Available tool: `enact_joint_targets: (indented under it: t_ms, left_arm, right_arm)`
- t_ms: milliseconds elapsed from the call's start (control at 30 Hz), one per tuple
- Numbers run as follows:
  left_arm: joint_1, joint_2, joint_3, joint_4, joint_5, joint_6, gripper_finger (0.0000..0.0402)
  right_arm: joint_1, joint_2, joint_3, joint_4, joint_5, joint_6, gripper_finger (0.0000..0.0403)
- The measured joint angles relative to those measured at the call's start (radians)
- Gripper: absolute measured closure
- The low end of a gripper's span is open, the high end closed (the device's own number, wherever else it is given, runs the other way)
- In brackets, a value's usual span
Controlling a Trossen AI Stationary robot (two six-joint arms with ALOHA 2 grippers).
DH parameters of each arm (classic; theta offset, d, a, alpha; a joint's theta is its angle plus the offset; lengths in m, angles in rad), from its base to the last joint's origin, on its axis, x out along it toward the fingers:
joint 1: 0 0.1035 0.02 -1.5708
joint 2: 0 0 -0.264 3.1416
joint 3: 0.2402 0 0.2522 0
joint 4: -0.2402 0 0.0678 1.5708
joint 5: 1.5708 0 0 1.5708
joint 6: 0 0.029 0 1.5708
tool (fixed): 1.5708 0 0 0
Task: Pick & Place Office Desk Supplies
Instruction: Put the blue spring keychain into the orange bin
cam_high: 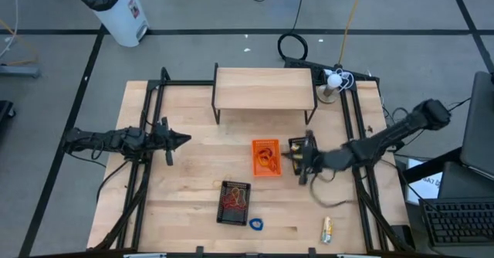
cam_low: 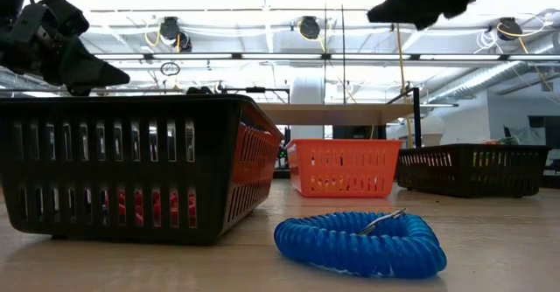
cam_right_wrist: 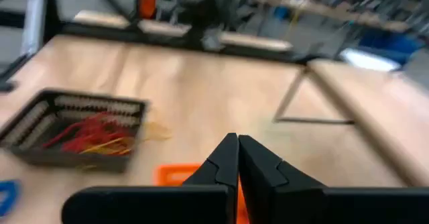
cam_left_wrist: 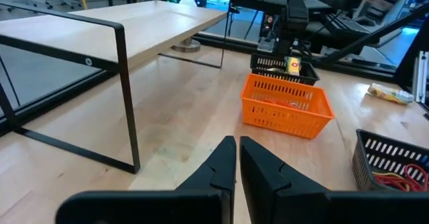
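Right hand (cam_high: 297,159) sits over the gap between the orange basket (cam_high: 266,157) and a small black basket (cam_high: 299,147) just right of it; fingers pressed together, nothing between them (right wrist view shows the tips (cam_right_wrist: 236,158) meeting). Left hand (cam_high: 184,140) hangs over bare desk (cam_high: 193,173) well left of the orange basket, fingers closed too, empty.

Orange basket holds a few rubber-band loops (cam_high: 267,160), orange-brown. A larger black basket (cam_high: 235,201) near the front edge holds red and yellowish bands (cam_right_wrist: 94,135). Blue coiled ring (cam_low: 360,242) lies on the desk just beside that basket, front right of it. Yellow packet (cam_high: 326,229) lies alone near the front right. Small black basket seems to hold something yellow (cam_left_wrist: 292,64), too blurred to name. A low wooden shelf (cam_high: 265,88) stands at the back.
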Motion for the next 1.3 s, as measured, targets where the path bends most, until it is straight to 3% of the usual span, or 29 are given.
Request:
enact_joint_targets:
  t_ms: [267, 500, 867, 967, 1167, 1300]
  left_arm:
    - [0.000, 0.000, 0.000, 0.000, 0.001, -0.008, 0.0380]
    - [0.000, 0.000, 0.000, 0.000, 0.010, -0.050, 0.0380]
    - [0.000, 0.000, 0.000, -0.002, 0.038, 0.001, 0.0380]
    - [0.000, 0.000, 0.000, -0.002, 0.055, 0.004, 0.0380]
    - [0.000, 0.000, 0.000, -0.002, 0.078, 0.042, 0.0380]
    - [0.000, 0.000, 0.000, -0.002, 0.079, 0.053, 0.0380]
  right_arm:
    - [0.134, 0.301, 0.269, -0.208, -0.033, 0.306, 0.0403]
    - [0.203, 0.541, 0.431, -0.202, -0.145, 0.500, 0.0403]
    - [0.189, 0.823, 0.574, -0.196, -0.345, 0.712, 0.0396]
    - [0.182, 0.859, 0.600, -0.195, -0.371, 0.760, 0.0363]
    - [0.166, 0.878, 0.609, -0.231, -0.364, 0.860, 0.0256]
    - [0.166, 0.877, 0.609, -0.269, -0.311, 0.875, 0.0218]
